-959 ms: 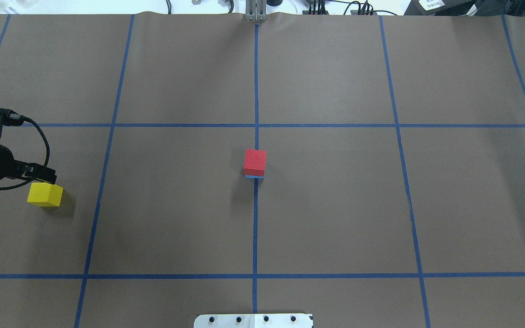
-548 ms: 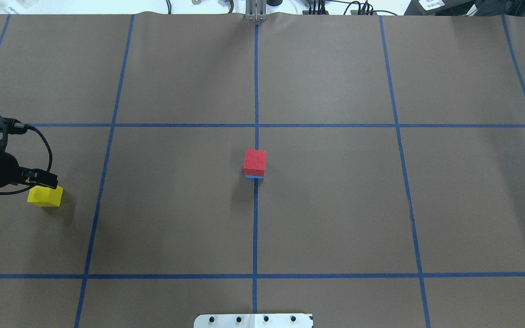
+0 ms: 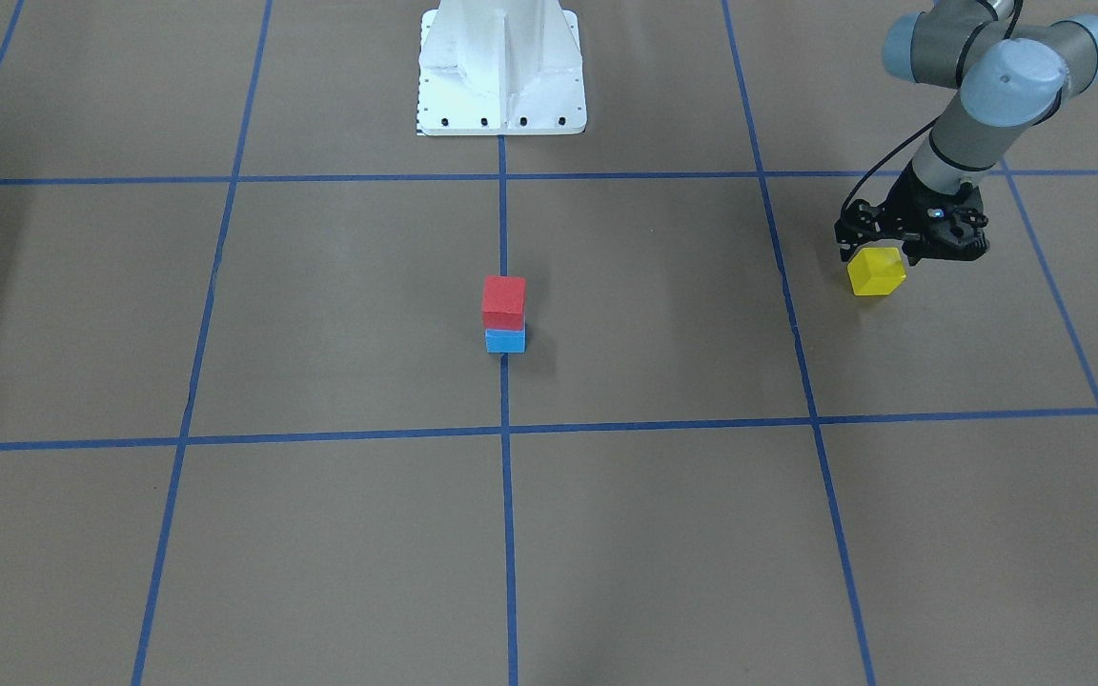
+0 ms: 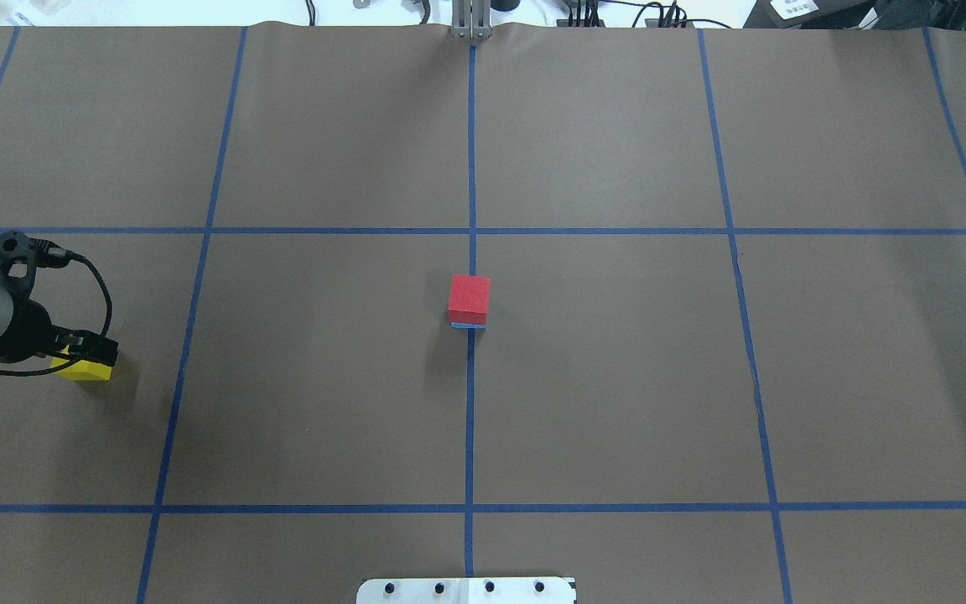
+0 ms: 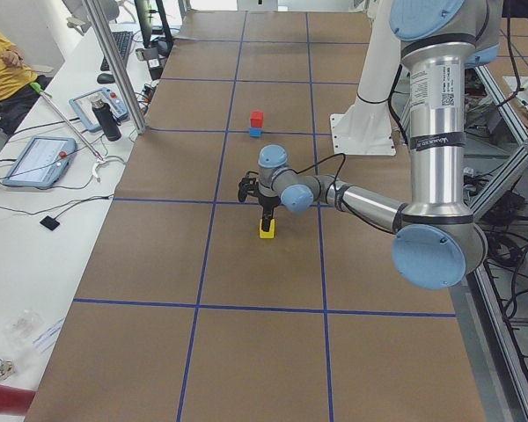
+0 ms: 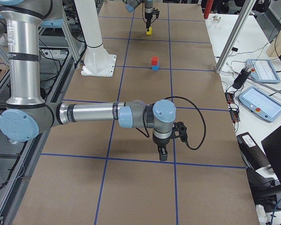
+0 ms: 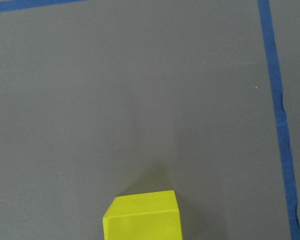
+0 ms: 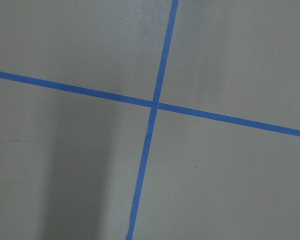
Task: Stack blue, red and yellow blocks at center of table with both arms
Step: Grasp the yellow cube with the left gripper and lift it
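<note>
At the table's (image 4: 617,394) center, the red block (image 4: 470,298) (image 3: 503,300) rests on the blue block (image 3: 505,340). The yellow block (image 4: 85,370) (image 3: 876,273) (image 7: 142,217) lies on the table far to my left. My left gripper (image 4: 89,352) (image 3: 878,255) hangs open close above it and hides part of it from overhead. My right gripper (image 6: 163,154) shows only in the exterior right view, well above a tape crossing far from the stack. I cannot tell whether it is open or shut.
The white pedestal (image 3: 501,67) stands at the robot's edge, in line with the stack. Beyond the table's far edge is a white bench with tablets (image 6: 260,101) and cables. A person in yellow (image 5: 0,70) sits there.
My left gripper has come down and shifted right over the yellow block, covering more of it. The block and the red-on-blue stack have not moved.
</note>
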`<act>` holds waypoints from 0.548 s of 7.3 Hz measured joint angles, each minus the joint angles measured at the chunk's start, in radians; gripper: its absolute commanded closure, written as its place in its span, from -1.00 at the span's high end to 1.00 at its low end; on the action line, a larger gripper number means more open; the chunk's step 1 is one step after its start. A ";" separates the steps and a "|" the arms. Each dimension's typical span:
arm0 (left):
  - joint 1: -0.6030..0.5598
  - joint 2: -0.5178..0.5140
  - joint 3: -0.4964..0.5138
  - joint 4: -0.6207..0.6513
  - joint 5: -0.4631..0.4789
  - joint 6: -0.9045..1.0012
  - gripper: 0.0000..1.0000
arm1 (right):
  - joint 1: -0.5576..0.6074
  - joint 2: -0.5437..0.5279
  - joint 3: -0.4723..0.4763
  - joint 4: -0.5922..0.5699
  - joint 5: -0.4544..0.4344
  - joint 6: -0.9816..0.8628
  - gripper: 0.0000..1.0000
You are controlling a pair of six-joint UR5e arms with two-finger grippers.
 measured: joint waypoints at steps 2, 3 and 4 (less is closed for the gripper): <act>0.004 -0.007 0.024 -0.002 0.012 0.004 0.83 | 0.000 0.004 0.000 0.000 0.000 0.001 1.00; 0.008 -0.009 0.037 -0.009 0.021 0.006 0.15 | 0.000 0.006 0.000 0.000 0.000 0.001 1.00; 0.016 -0.010 0.047 -0.017 0.032 0.007 -0.63 | 0.000 0.007 0.001 0.000 0.000 0.001 1.00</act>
